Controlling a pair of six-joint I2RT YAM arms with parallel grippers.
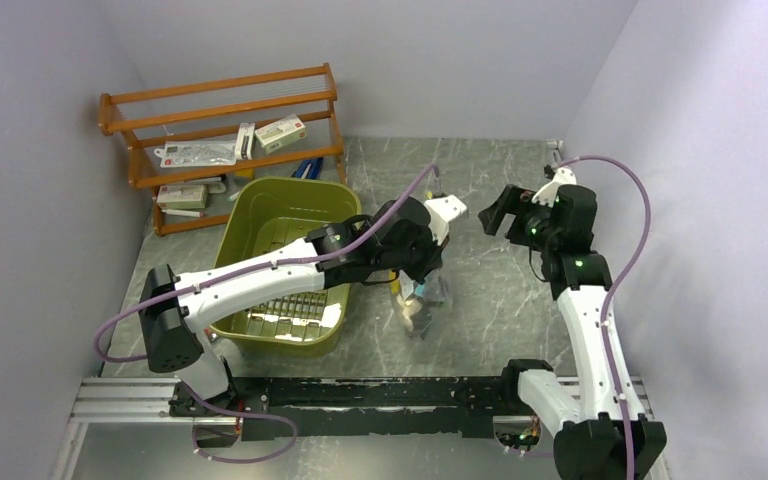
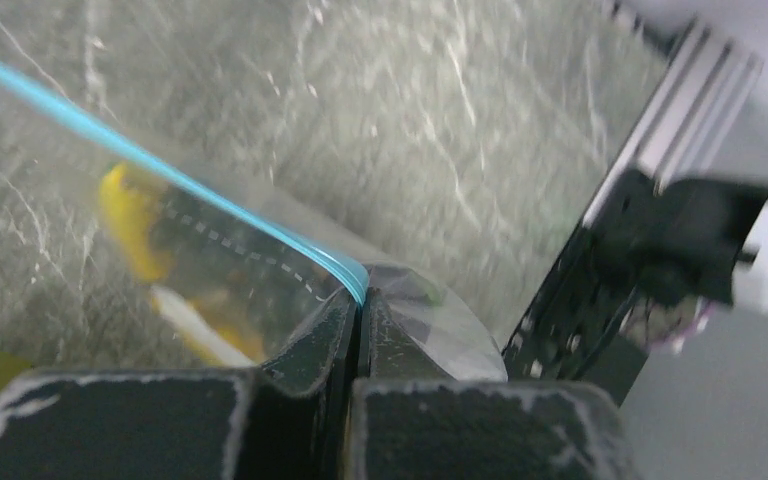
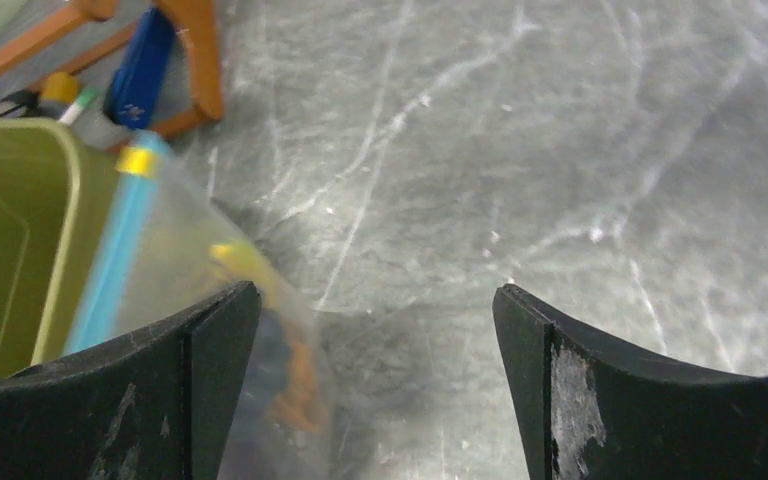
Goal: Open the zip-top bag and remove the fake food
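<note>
- clear crinkly bag (image 2: 250,262) with a blue zip strip hangs over the marbled grey table (image 1: 505,285), beside the green tub (image 1: 300,183)
- blurry yellow and orange toy food (image 2: 125,215) inside
- left claw (image 2: 358,318) pinched on the bag's corner
- right claw (image 3: 377,292) spread apart

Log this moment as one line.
left gripper: shut on zip-top bag edge | right gripper: open, empty, beside bag | fake food: inside bag
</note>
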